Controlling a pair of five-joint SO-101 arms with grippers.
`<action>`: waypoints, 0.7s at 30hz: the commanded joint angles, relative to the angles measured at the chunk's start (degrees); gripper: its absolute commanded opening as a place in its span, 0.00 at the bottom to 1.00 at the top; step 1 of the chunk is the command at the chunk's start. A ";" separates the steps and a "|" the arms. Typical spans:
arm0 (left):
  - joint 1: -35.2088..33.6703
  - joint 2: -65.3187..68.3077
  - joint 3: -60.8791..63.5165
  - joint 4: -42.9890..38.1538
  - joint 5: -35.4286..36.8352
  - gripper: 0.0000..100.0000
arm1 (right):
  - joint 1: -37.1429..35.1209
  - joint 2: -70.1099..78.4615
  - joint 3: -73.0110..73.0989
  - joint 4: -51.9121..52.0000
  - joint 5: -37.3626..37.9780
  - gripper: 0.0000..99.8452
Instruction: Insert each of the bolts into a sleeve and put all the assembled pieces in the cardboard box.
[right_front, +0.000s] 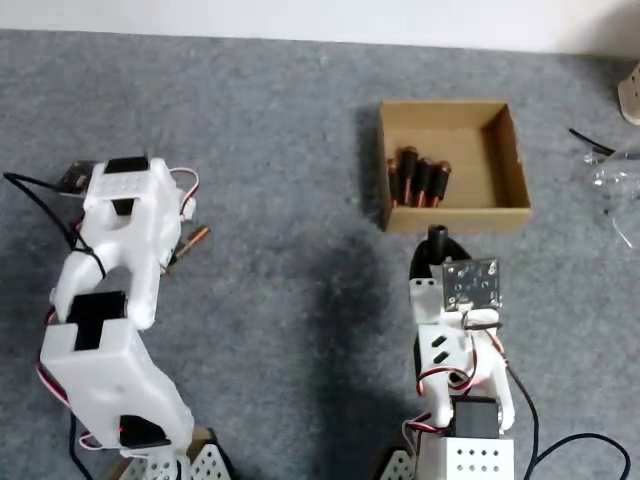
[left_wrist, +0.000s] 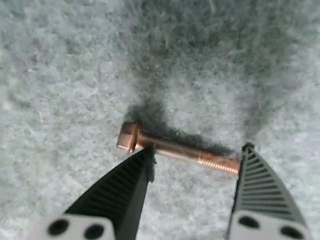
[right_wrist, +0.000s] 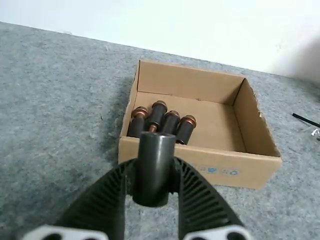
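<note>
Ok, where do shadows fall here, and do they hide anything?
High view: a soft shadow darkens the mat beside the cardboard box, hiding nothing. Left wrist view: a dark shadow lies beside the bolt, which stays plain. Right wrist view: no shadow covers the sleeve in the right tool.

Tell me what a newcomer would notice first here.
Four assembled pieces lie side by side in the box, near the back of the mat. Near its front wall, the right end effector grips a black sleeve. The left end effector hangs open over a copper bolt lying on the mat.
</note>
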 joint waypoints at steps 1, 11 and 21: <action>0.92 0.66 3.56 -3.16 0.35 0.26 | 0.57 -1.19 5.85 -2.15 0.00 0.00; 2.15 -1.10 -0.66 -1.23 0.35 0.26 | 0.57 -1.19 5.85 -2.15 0.00 0.00; 3.47 -0.92 -13.58 17.32 0.35 0.26 | 0.57 -1.19 5.93 -2.15 0.00 0.00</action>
